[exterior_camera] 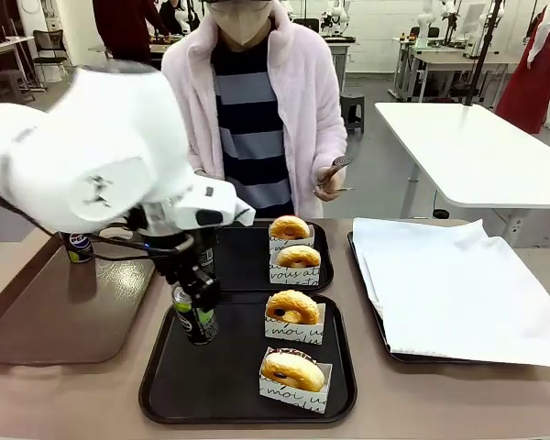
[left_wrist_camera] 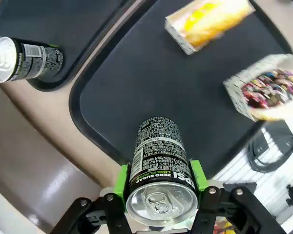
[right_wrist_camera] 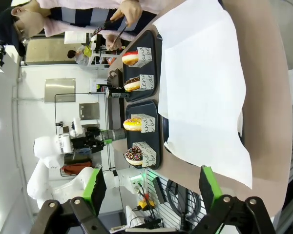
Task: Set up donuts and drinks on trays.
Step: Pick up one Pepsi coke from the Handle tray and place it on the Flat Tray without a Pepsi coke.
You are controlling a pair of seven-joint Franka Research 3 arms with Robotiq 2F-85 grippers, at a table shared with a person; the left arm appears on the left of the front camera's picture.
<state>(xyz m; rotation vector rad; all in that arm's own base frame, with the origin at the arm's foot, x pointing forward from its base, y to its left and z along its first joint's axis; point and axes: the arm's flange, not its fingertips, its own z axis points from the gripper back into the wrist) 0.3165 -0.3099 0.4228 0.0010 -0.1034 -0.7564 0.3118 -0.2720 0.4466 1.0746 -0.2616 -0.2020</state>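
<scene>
Sprinkle donut [exterior_camera: 293,369] sits closest on the near tray [exterior_camera: 165,390]; left gripper [exterior_camera: 198,307] pinches a can [exterior_camera: 193,316] over it, right gripper [right_wrist_camera: 151,187] spread wide.

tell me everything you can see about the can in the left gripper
The can is slim and dark, with white small print, a green band and a silver pull-tab top. The left gripper is shut on it, green pads on both sides near the top. It stands upright over the left part of the near black tray; whether its base touches the tray is unclear.
</scene>
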